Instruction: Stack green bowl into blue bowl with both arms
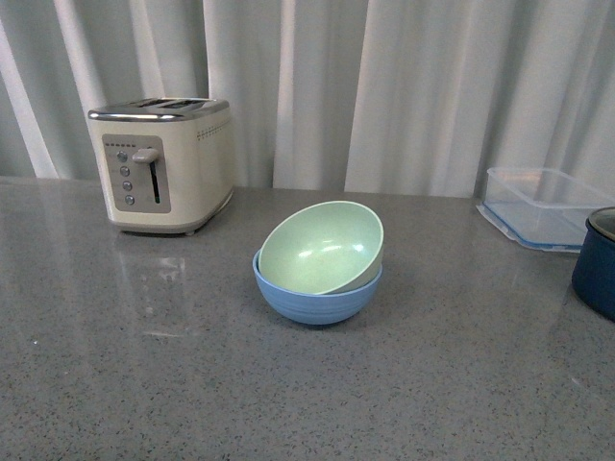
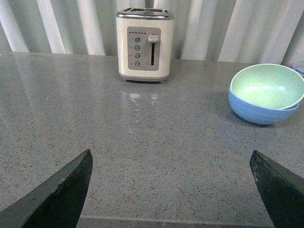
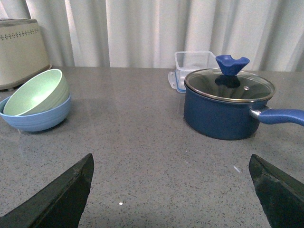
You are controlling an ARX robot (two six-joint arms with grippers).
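Both sets of jaws stand wide apart and hold nothing; each wrist view shows only two dark fingertips at the lower corners, above bare grey counter.

Front view: neither arm is visible. The green bowl (image 1: 322, 248) sits inside the blue bowl (image 1: 318, 292) near the middle of the counter (image 1: 144, 384). It is not seated flat. It leans, its far-right rim raised and its opening tipped toward the near left. A cream toaster (image 1: 165, 165) stands far left. A clear plastic box (image 1: 540, 206) lies far right, with the edge of a dark blue pot (image 1: 598, 264) just nearer than it.

Left wrist view: the left gripper (image 2: 173, 190) hovers over open counter, well apart from the bowls, which appear toward the right edge of this picture. Both left fingertips show as dark wedges. The green bowl's tilt inside the blue one is plain here too.

Right wrist view: the right gripper (image 3: 173, 192) likewise hangs over bare counter. The stacked bowls are on one side, the lidded pot with its long handle (image 3: 280, 116) on the other.

Judging the risks: the stack looks done but crooked. A nudge from either arm could rock the green bowl further, or slide both bowls across the smooth counter. If the right arm swings wide, it may catch the pot handle. Trying to level the bowl by pressing on its raised rim could flip it out.
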